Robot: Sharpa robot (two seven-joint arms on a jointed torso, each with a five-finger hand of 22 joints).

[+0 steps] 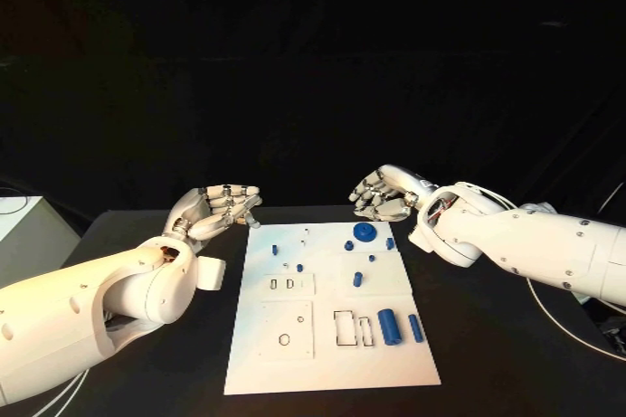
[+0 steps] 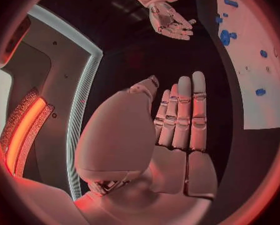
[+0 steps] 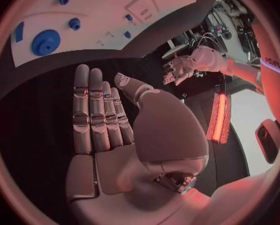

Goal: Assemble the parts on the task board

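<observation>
Board: white task board at the table's middle, blue parts scattered on it.
Hands: left hand and right hand hover beside its far corners, fingers loosely spread, holding nothing.
Advice: probably pick one part first and approach from above.
Unclear: the small far parts' shapes.

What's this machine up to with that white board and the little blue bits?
Nothing is being handled yet. The left hand and the right hand hover open at the far corners of the white task board, holding nothing. Small blue parts lie on the board: a round disc near the right hand and two cylinders nearer the robot. Assembly looks not yet begun.
</observation>
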